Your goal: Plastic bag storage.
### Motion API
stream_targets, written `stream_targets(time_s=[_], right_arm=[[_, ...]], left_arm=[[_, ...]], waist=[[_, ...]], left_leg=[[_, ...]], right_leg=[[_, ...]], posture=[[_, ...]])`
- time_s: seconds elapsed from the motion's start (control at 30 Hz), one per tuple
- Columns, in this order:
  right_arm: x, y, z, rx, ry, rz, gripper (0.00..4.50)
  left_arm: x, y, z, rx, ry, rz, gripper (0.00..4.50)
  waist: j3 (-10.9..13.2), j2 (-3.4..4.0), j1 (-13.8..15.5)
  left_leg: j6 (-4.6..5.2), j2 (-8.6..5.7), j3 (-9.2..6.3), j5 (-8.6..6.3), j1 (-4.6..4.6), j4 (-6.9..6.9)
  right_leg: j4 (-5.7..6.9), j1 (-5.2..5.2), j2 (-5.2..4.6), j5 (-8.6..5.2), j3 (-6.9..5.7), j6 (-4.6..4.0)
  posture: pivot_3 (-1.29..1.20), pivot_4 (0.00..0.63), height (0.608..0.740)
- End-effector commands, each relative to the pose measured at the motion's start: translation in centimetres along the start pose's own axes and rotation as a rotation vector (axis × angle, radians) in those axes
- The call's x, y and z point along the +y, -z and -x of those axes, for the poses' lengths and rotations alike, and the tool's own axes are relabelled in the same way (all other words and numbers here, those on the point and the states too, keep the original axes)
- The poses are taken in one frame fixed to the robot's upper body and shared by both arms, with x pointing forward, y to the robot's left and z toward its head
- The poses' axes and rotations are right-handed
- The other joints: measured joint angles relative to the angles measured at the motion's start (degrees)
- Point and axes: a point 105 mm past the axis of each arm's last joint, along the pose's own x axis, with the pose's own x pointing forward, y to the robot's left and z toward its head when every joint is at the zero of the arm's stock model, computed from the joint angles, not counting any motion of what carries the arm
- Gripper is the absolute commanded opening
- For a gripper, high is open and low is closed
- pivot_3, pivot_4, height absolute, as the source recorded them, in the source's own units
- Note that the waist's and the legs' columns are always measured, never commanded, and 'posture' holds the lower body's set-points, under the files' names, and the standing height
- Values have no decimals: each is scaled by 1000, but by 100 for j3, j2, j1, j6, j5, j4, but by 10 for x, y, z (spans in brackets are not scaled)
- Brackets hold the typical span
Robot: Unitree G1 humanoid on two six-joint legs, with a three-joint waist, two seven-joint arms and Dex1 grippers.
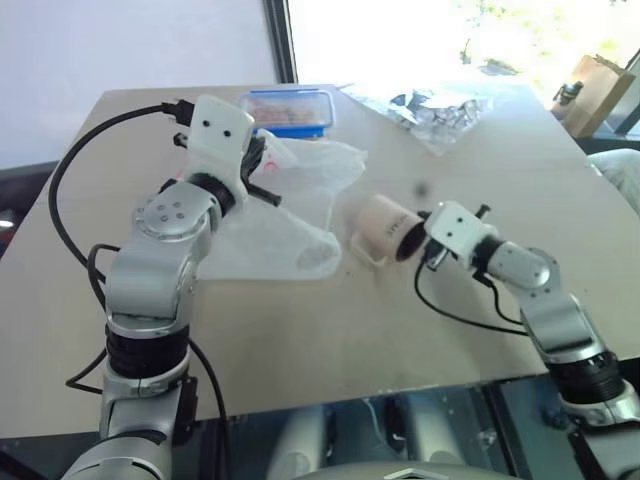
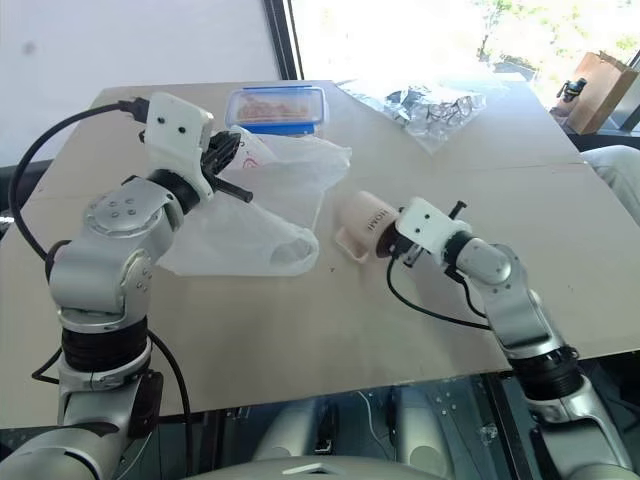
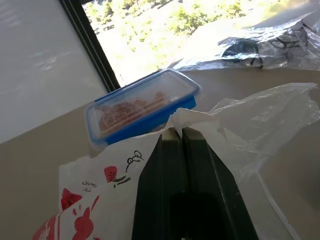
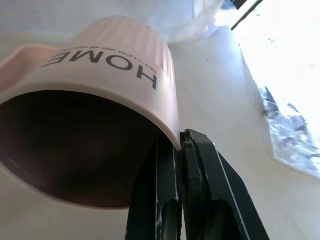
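In left jaws (image 3: 181, 136): plastic bag (image 3: 250, 120) (corner pinched)

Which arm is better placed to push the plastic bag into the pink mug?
The left: its gripper already pinches the plastic bag, while the right gripper holds the rim of the mug.

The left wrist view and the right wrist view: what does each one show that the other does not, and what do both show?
Left wrist view: the left gripper, jaws shut on an edge of the plastic bag, and the blue-lidded food box behind it.

Right wrist view: the right gripper, jaws shut on the rim of the pink mug, which lies on its side and reads HOME.

Both: the table, the crumpled clear wrapper and part of the bag.
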Motion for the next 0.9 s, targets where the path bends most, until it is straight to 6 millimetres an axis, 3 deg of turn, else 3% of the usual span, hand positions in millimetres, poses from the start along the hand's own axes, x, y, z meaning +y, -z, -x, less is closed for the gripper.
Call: stream_targets(time_s=[0.03, 0.2, 0.33, 0.5, 0.67, 0.83, 0.87, 0.9], right_arm=[[4, -33, -10, -125, -58, -49, 41], [17, -63, -40, -233, -128, -106, 41], [30, -73, -71, -267, -164, -121, 41], [56, -104, -130, -326, -169, -223, 41], [89, -120, -161, -327, -178, -257, 41], [97, -130, -167, -354, -198, -268, 1818], [96, -130, -166, -362, -201, -263, 2542], [95, -130, -166, -367, -205, -261, 2834]], left_arm=[[0, -27, 9, -106, 33, 14, 0], [-10, -34, 14, -134, 134, 49, 0], [-17, -38, 19, -146, 187, 105, 0], [-8, -35, 24, -122, 166, 146, 0], [-5, -34, 27, -110, 137, 156, 0], [-6, -28, 31, -85, 110, 154, 0], [-5, -26, 31, -79, 100, 160, 0], [-4, -25, 32, -76, 94, 166, 0]], waist=[[0, 0, -7], [0, 0, -17], [0, 0, -31], [3, 2, -137], [4, 3, -132], [5, 6, -177], [6, 7, -186], [7, 9, -199]], left_leg=[[0, 0, 0, 0, -1, 0], [0, -1, -3, 0, -1, 0], [0, -1, -4, 0, 0, -1], [-2, -1, 4, 1, 2, -3], [-7, -8, -27, 3, -7, -13], [-8, -20, -38, 2, -14, -24], [-10, -16, -39, 3, -15, -27], [-13, -14, -39, 4, -13, -31]], right_leg=[[1, -1, 0, 0, 0, 0], [1, -1, -1, 0, -3, 0], [5, -3, -1, 0, -3, -1], [7, -9, 1, 2, 5, -3], [4, -10, -10, 0, -17, -6], [-8, -8, -17, 0, -21, -5], [-4, -10, -14, 0, -22, -5], [-1, -11, -12, 0, -22, -5]], posture=[[0, 150, 740], [0, 150, 740], [0, 150, 740], [0, 150, 740], [0, 150, 740], [0, 150, 740], [0, 150, 740], [0, 150, 740]])
